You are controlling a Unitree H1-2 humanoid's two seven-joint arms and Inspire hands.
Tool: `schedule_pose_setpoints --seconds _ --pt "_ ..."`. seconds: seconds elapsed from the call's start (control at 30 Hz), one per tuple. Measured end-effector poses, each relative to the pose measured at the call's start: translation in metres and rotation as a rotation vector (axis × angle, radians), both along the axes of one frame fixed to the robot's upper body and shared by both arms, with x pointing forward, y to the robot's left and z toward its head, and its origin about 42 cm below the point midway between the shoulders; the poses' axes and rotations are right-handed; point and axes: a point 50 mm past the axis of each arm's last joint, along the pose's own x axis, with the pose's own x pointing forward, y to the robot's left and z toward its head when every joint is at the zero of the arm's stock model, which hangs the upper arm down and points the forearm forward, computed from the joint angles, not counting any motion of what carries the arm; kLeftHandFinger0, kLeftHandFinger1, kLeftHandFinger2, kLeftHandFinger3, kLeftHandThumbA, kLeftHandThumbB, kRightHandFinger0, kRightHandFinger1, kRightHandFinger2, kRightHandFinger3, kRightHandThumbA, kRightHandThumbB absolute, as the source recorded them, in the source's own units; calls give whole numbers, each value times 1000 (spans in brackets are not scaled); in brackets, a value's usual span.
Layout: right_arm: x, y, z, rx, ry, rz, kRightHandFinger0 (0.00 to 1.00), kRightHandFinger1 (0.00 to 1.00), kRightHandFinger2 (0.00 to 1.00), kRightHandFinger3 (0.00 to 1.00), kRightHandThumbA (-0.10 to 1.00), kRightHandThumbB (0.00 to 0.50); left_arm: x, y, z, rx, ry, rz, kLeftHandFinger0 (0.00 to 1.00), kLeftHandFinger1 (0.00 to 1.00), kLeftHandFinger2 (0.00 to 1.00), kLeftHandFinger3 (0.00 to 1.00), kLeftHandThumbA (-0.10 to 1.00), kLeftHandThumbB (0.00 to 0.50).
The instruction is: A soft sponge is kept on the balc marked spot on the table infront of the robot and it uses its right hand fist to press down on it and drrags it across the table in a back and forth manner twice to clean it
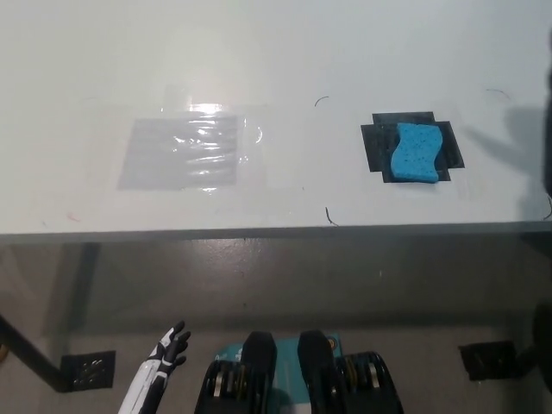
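Observation:
A blue wavy-edged sponge (414, 153) lies on the black marked patch (376, 142) at the right of the white table (276, 60). Only a dark sliver of my black right arm (548, 138) shows at the picture's right edge, well to the right of the sponge and not touching it. The arm's blurred shadow falls on the table between the sponge and that edge. Its hand cannot be made out. My white left hand (168, 347) rests low at the lower left, below the table's front edge, open with its fingers apart.
A glossy clear taped rectangle (185, 153) lies on the table's left half. Thin black pen marks (329, 216) dot the surface near the sponge. The table's front edge (259, 231) runs across the picture, with floor and table feet (86, 371) below.

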Motion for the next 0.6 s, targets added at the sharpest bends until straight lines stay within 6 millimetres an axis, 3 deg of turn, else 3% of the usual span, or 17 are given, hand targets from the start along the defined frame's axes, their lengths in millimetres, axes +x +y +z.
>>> schedule_pose_setpoints --seconds 0.13,0.2,0.27,0.3,0.33,0.37,0.57,0.6 --pt "30 22 -32 -22 157 9 0 0 0 0 1000 172 0 0 1 3 -6 -6 1000 1000 1000 1000 1000 157" --pt "45 31 -60 -30 262 10 0 0 1 0 1000 144 0 0 1 4 -8 -7 1000 1000 1000 1000 1000 142" --pt "57 35 -86 -31 355 7 0 0 1 3 1000 164 0 -1 1 4 -11 -8 1000 1000 1000 1000 1000 138" --pt "61 36 -98 -32 396 5 0 0 0 2 1000 168 0 -1 1 4 -12 -8 1000 1000 1000 1000 1000 136" --pt "64 36 -108 -31 430 3 0 0 0 0 1000 142 0 -1 1 4 -13 -8 1000 1000 1000 1000 1000 134" --pt "69 35 -124 -30 481 -1 0 0 0 0 1000 155 0 -1 2 4 -14 -9 1000 1000 1000 1000 1000 128" --pt "74 25 -198 -6 712 -37 0 0 138 80 1000 135 1 -1 2 6 -23 -12 1000 1000 1000 1000 1000 128" --pt "73 22 -211 7 754 -44 0 0 162 115 1000 156 1 -1 2 7 -24 -13 1000 1000 1000 1000 1000 130"
